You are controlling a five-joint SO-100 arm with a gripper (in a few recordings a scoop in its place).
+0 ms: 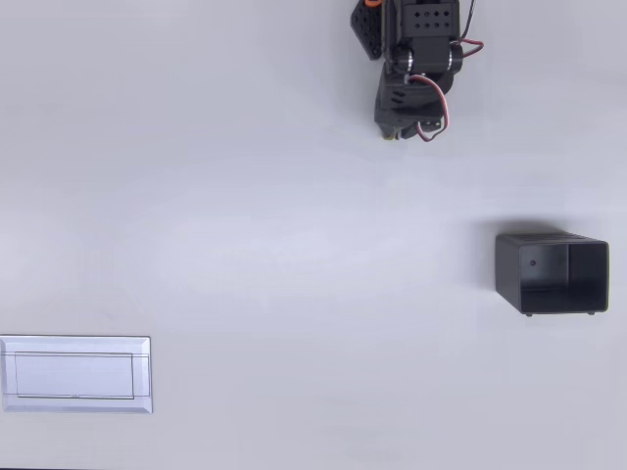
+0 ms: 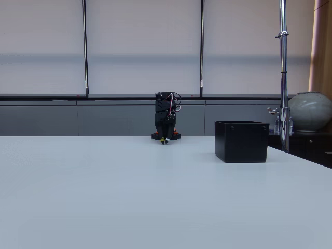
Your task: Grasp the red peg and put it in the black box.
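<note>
Down in the lower left of the overhead view lies a flat white tray [image 1: 76,374], a shallow rectangle with a raised inner frame, sitting right against the left edge of the picture on the pale table [image 1: 274,255]. It is well apart from everything else.

Moving right, the black arm [image 1: 416,69] sits folded up at the top of the overhead view, a little right of centre, with red and white wires looping down its side and an orange part at its upper edge. Its gripper [image 1: 397,132] points down toward the table at the low end of the arm. In the fixed view the arm [image 2: 166,116] stands as a compact dark column at the far side of the table, just left of centre, and the gripper [image 2: 165,139] rests low near the tabletop with something small and pale at its tip. From where I stand I cannot tell whether the fingers are parted or pressed together, nor whether anything is between them. The red peg is too small for me to make out.

Furthest right is the black box [image 1: 552,273], at mid-height near the right edge of the overhead view, thin-walled and dark inside. In the fixed view the black box [image 2: 241,141] stands upright right of centre, well apart from the arm.
</note>
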